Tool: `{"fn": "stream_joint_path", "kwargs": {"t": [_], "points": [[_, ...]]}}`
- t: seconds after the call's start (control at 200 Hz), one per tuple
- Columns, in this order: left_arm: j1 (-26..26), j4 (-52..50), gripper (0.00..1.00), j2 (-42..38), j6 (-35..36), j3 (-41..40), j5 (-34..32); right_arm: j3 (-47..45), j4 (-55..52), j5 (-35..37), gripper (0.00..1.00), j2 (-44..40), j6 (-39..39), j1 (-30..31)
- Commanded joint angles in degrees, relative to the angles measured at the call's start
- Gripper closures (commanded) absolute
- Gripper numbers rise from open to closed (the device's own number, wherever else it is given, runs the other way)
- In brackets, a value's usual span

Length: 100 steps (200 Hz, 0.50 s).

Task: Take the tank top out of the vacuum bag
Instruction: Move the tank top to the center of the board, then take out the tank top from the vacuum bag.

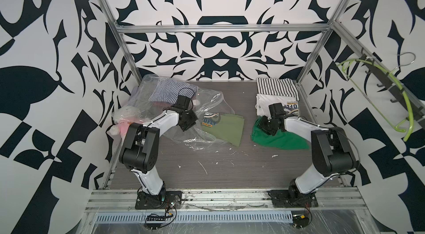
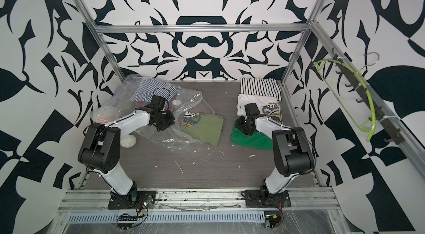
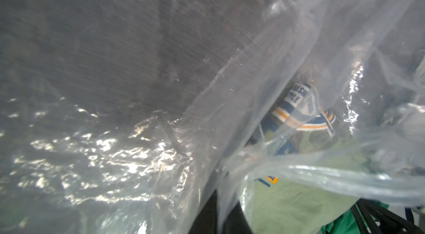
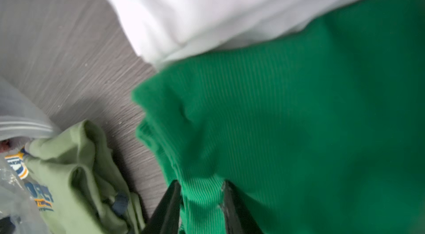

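At table (image 1: 230,170) back-left corner — bag (image 1: 147,85), crumpled, mouth toward centre, olive tee (image 1: 226,129) partly inside that mouth. Pinched shut on bag film: left gripper (image 1: 187,122). Near right edge — green tank top (image 1: 282,139), clear of bag, under opening jaws of right gripper (image 4: 200,187).

left hand (image 1: 186,127) | seemingly buried in vacuum bag (image 1: 208,104) | right wrist view blurred

Grey wood-grain table (image 1: 230,164), white-flecked. Far right corner: folded black-and-white striped shirt (image 1: 276,87); just before it, folded white printed T-shirt (image 1: 264,103). Centre: olive printed shirt (image 1: 227,129). Left edge: pink-and-white plush toy (image 1: 122,115). Right wall: lime-green hanger (image 1: 409,111) on hook rail (image 1: 391,88).
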Motion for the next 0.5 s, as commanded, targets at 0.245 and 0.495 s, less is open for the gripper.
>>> {"fn": "stream_joint_path", "kwargs": {"t": [0.245,0.495], "points": [[-0.15,-1.9,1.0,-4.25,0.25,-0.11,-0.27,-1.25,5.67,-13.41,0.25,-7.35,-8.04,5.02],[-0.23,-2.31,1.0,-4.49,0.5,-0.69,-0.06,3.72,6.06,-20.45,0.1,5.51,-9.32,9.19]]}}
